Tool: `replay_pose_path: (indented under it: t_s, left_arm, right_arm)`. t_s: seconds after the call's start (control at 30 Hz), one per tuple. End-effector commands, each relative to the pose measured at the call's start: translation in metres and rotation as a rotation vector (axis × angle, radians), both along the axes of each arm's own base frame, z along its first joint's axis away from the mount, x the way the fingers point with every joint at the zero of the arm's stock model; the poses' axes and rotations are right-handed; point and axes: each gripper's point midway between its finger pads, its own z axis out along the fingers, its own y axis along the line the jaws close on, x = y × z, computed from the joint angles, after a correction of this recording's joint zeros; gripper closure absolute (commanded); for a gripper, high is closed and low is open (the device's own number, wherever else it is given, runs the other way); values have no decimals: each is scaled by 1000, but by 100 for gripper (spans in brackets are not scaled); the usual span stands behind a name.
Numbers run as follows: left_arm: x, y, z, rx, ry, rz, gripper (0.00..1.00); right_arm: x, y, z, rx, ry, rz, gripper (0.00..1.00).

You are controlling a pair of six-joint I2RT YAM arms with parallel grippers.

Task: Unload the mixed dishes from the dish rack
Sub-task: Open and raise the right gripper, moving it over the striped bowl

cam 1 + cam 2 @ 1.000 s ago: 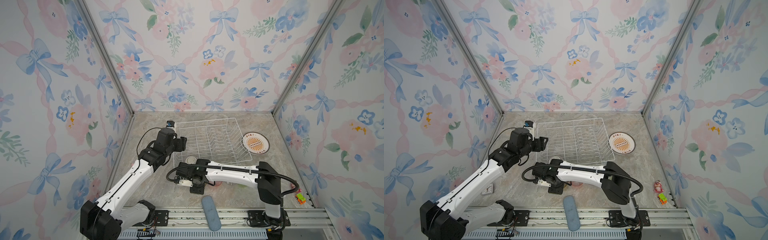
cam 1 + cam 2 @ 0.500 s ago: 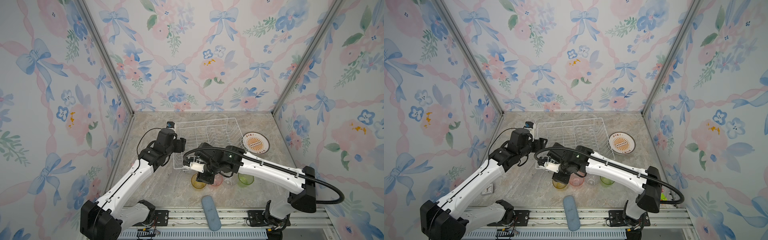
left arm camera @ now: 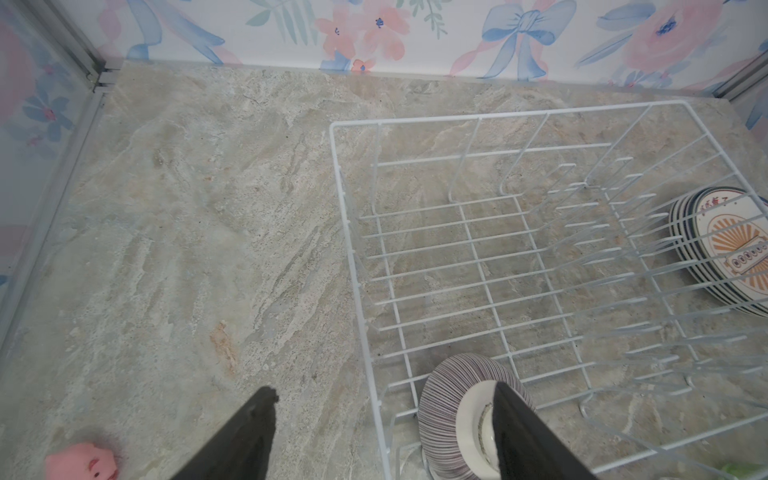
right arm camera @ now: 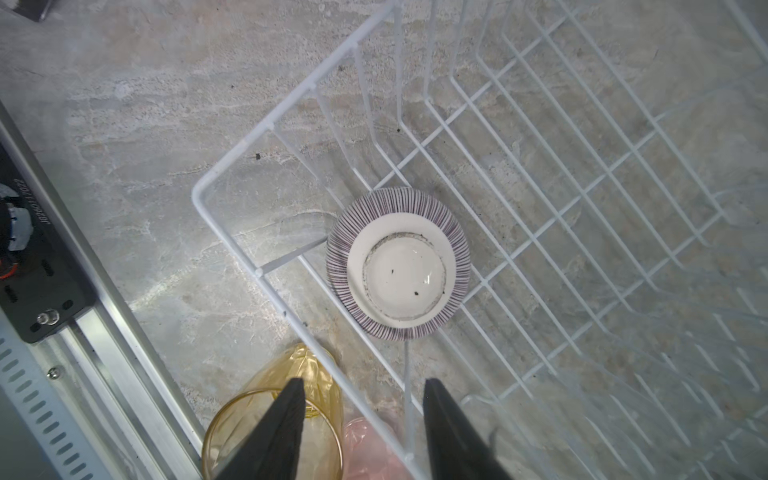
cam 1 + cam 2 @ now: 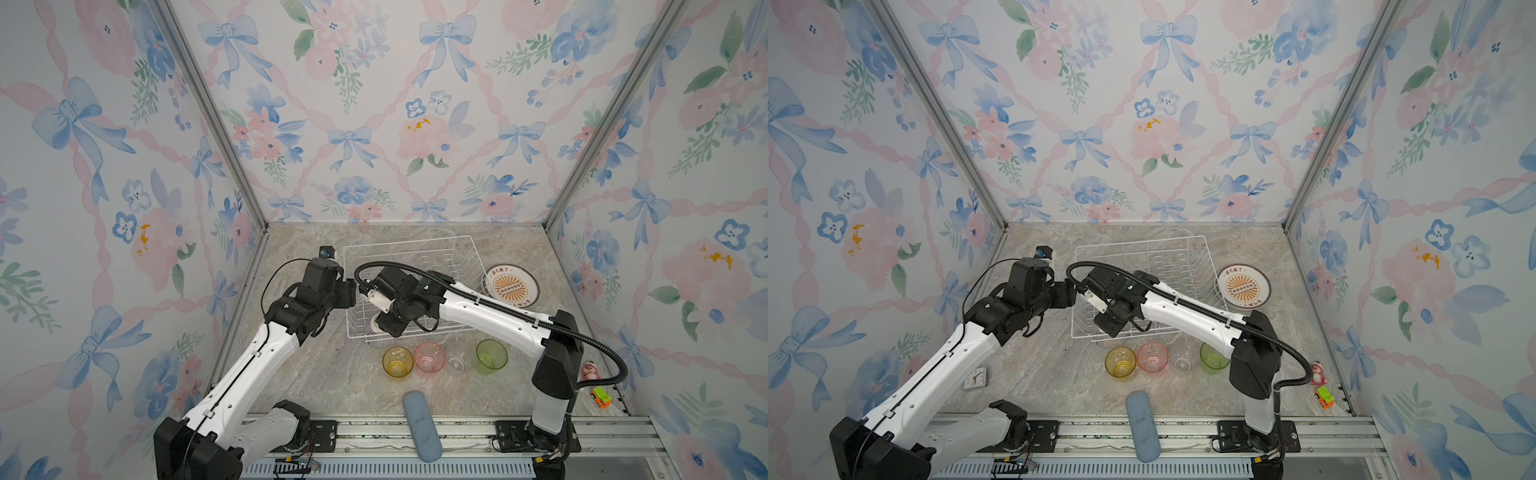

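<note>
The white wire dish rack [image 5: 409, 242] [image 5: 1140, 244] stands mid-table. A purple striped bowl [image 4: 399, 264] [image 3: 453, 415] lies upside down in its front left corner, white foot up. My right gripper [image 4: 363, 380] [image 5: 390, 325] hovers open just above that corner, nothing between its fingers. My left gripper [image 3: 384, 388] [image 5: 352, 292] is open beside the rack's left side, empty. In front of the rack stand four tumblers: yellow [image 5: 397, 361], pink [image 5: 429, 357], clear [image 5: 460, 359], green [image 5: 492, 355]. A stack of plates [image 5: 510, 286] [image 3: 731, 249] sits right of the rack.
A blue-grey pad [image 5: 422, 424] lies at the front edge. A small white clock [image 5: 975, 377] sits front left under my left arm. Two small toys [image 5: 589, 370] [image 5: 601, 397] rest at the front right, and a pink toy [image 3: 81, 461] shows in the left wrist view.
My right arm rose from the tabletop in front of the rack and swung back over the rack's front left corner, its jaws spreading wider. The tumblers came into view. The left arm shifted a little to the left.
</note>
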Motion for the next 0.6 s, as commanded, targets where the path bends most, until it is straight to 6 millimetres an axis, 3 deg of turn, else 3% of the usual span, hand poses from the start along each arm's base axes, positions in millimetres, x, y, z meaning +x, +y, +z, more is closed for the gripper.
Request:
replay_pose_path:
  t_s: [0.0, 0.1, 0.57]
  left_arm:
    - [-8, 10, -10, 19, 31, -1, 23]
    - [-10, 18, -11, 12, 32, 14, 23]
    - [-17, 37, -13, -24, 25, 42, 22]
  right_arm:
    - [15, 3, 5, 6, -22, -76, 47]
    - [22, 7, -3, 8, -16, -100, 41]
    - [39, 14, -30, 72, 57, -186, 36]
